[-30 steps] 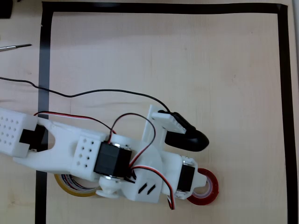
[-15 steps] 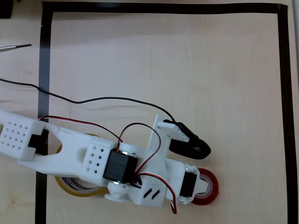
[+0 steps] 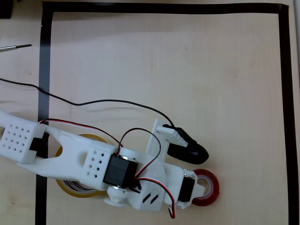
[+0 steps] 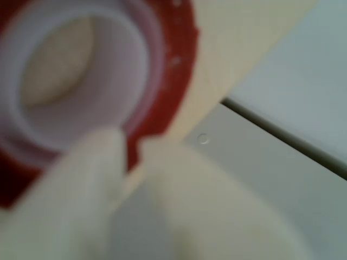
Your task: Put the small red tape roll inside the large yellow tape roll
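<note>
So right now my gripper (image 4: 127, 157) is sitting right on the small red tape roll (image 3: 206, 187), and from the wrist cam it looks like the two white fingers (image 4: 87, 179) are closed over the near side of the ring, with only a thin strip of red showing between them. They're fully shut, so my read is they're not holding the ring, though the shot is really blurry. The thing that matters for the next move: the large yellow tape roll (image 3: 77, 190) lies well off to the left of the red roll in the overhead view, half buried under the arm's white links, so the carry has to run back toward the arm's own base. Both rolls lie flat with their holes facing up, so no long axis to fuss over. The red one is a chunky little ring with a white core; the yellow one is wider, thin-walled, see-through, with striped print inside. Both sit close to the bottom edge of the overhead picture, inside the black tape border (image 3: 164, 8).
</note>
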Tool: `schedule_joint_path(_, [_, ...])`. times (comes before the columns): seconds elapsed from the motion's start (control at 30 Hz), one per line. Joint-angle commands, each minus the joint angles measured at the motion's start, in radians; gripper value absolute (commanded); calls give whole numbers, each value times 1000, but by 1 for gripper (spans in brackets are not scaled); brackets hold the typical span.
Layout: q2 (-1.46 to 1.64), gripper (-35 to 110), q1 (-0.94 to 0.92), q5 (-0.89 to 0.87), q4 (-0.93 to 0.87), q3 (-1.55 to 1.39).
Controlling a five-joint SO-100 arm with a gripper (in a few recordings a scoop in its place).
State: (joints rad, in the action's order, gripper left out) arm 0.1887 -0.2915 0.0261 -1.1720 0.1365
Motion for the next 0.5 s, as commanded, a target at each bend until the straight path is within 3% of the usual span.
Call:
schedule_joint_path(0.0, [55, 0, -8, 5, -54, 95])
schedule_joint_path(0.47, [118, 0, -9, -8, -339, 104])
